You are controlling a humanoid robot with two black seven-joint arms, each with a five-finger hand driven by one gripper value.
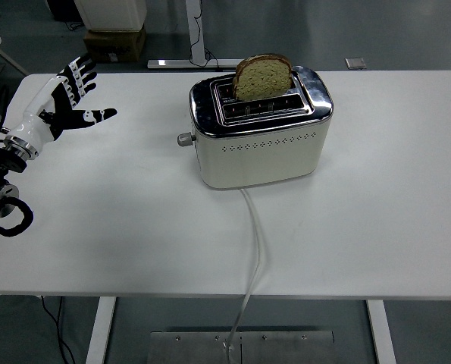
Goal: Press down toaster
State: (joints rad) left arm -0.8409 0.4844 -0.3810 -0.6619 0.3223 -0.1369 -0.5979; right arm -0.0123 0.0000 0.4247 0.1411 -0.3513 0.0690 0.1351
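Note:
A cream and chrome toaster stands at the table's middle back. A slice of bread sticks up out of its far slot. The round grey lever knob sits on the toaster's left end, raised. My left hand is raised over the table's far left, fingers spread and holding nothing, well to the left of the knob. The right arm is out of view.
A white power cord runs from the toaster's front down over the table's near edge. The white table spans the view. Cardboard boxes and a desk leg stand on the floor behind.

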